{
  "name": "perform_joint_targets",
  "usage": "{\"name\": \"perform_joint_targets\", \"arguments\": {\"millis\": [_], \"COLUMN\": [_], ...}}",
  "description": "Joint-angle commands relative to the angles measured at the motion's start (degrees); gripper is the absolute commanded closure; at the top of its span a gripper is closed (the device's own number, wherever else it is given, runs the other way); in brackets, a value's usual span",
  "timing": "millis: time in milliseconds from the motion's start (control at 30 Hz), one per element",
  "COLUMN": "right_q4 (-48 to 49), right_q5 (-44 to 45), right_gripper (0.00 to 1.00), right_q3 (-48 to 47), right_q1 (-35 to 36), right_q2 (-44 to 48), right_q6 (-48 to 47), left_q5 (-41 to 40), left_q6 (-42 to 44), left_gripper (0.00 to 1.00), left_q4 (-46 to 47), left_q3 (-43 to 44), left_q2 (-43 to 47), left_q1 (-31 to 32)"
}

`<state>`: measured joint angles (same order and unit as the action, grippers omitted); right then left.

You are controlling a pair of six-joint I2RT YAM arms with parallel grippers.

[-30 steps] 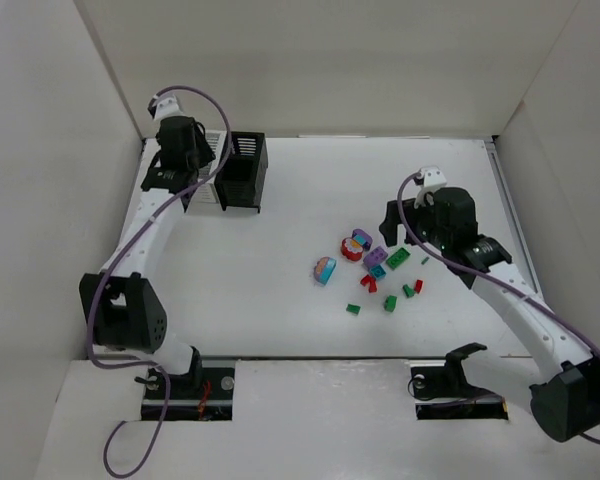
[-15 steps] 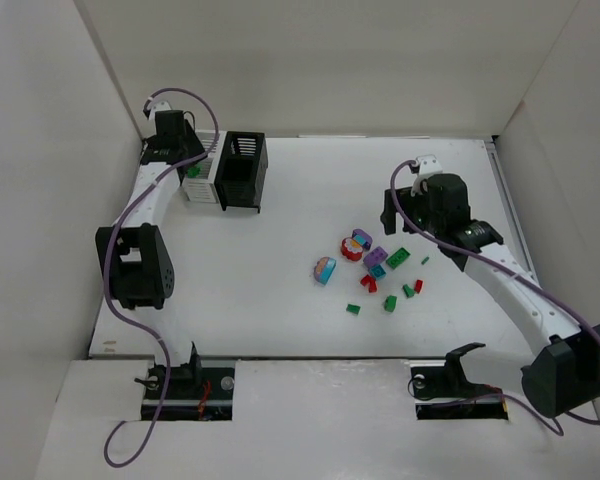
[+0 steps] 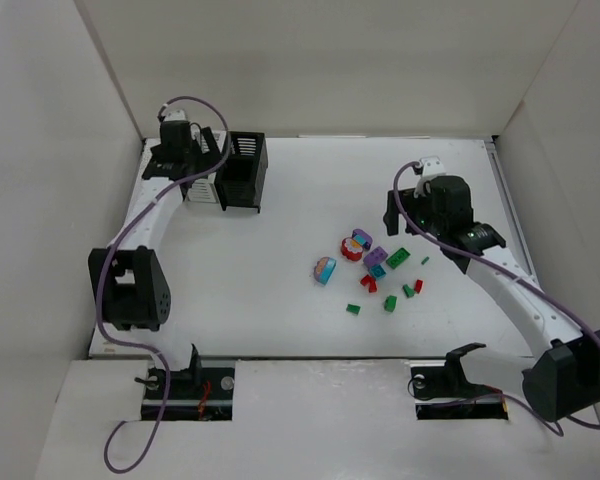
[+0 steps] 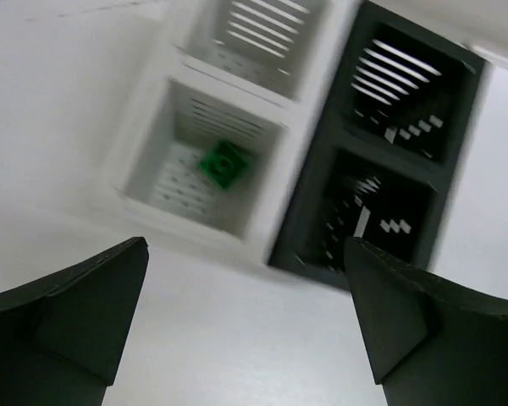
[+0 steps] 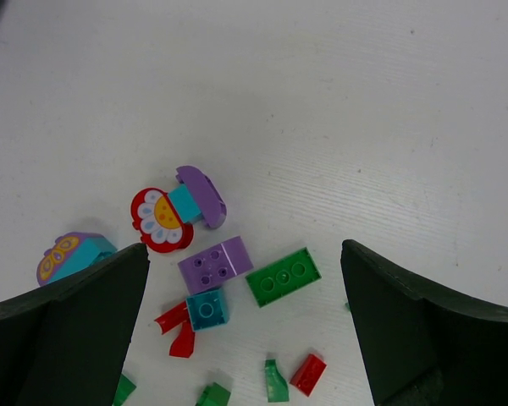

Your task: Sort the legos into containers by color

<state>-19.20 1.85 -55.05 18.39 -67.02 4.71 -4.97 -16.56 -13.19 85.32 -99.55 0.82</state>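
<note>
The white container point(image 4: 157, 127) holds one green lego point(image 4: 226, 163) in its nearer compartment, and the black container point(image 4: 457, 127) is joined to its right. My left gripper point(image 4: 244, 247) hangs open just above and in front of them, with nothing between its fingers. From the top view it point(image 3: 188, 158) is over the white container point(image 3: 202, 187), beside the black one point(image 3: 242, 172). The other legos point(image 3: 375, 262) lie scattered mid-table. My right gripper point(image 5: 243, 250) is open above them, over a purple brick point(image 5: 215, 264), a green brick point(image 5: 283, 277) and a teal brick point(image 5: 207, 308).
A red flower piece point(image 5: 159, 220) with a purple arch point(image 5: 201, 196) lies beyond the bricks, and a teal-and-purple piece point(image 5: 68, 254) to the left. Small red point(image 5: 308, 373) and green point(image 5: 275, 381) bits lie nearer. White walls enclose the table on three sides.
My left gripper has opened over the white container, and the green lego it carried now lies inside. The left arm moved lower. The right arm drew a little nearer the pile.
</note>
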Motion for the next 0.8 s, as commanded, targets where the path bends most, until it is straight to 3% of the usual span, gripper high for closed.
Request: {"name": "perform_joint_targets", "arguments": {"millis": [0, 100, 133, 233, 467, 567, 767], "right_q4": [1.5, 1.5, 1.5, 1.5, 0.2, 0.2, 0.7], "right_q5": [-0.1, -0.1, -0.1, -0.1, -1.7, -3.1, -3.1], "right_gripper": [0.00, 0.00, 0.00, 0.00, 0.00, 0.00, 0.00], "right_q3": [1.1, 2.6, 2.6, 3.1, 4.3, 4.9, 4.9], "right_q1": [-0.3, -0.3, -0.3, -0.3, -0.3, 0.2, 0.2], "right_q2": [2.8, 3.3, 3.3, 3.3, 4.4, 4.4, 4.4], "right_q6": [-0.2, -0.2, -0.2, -0.2, -0.2, -0.2, -0.2], "left_q5": [6.1, 3.8, 2.3, 3.2, 9.2, 2.6, -0.3], "left_q6": [6.5, 8.0, 7.3, 6.3, 0.6, -0.5, 0.2], "left_gripper": [0.00, 0.00, 0.00, 0.00, 0.00, 0.00, 0.00], "left_q4": [3.3, 3.3, 3.3, 4.8, 8.1, 7.6, 8.4], "left_q3": [-6.9, -10.6, -13.3, -17.5, -26.5, -27.1, -24.7], "left_q2": [12.8, 16.2, 16.2, 17.1, 15.1, 12.4, 5.2], "left_q1": [9.4, 18.7, 25.0, 33.2, 39.4, 43.3, 49.2]}}
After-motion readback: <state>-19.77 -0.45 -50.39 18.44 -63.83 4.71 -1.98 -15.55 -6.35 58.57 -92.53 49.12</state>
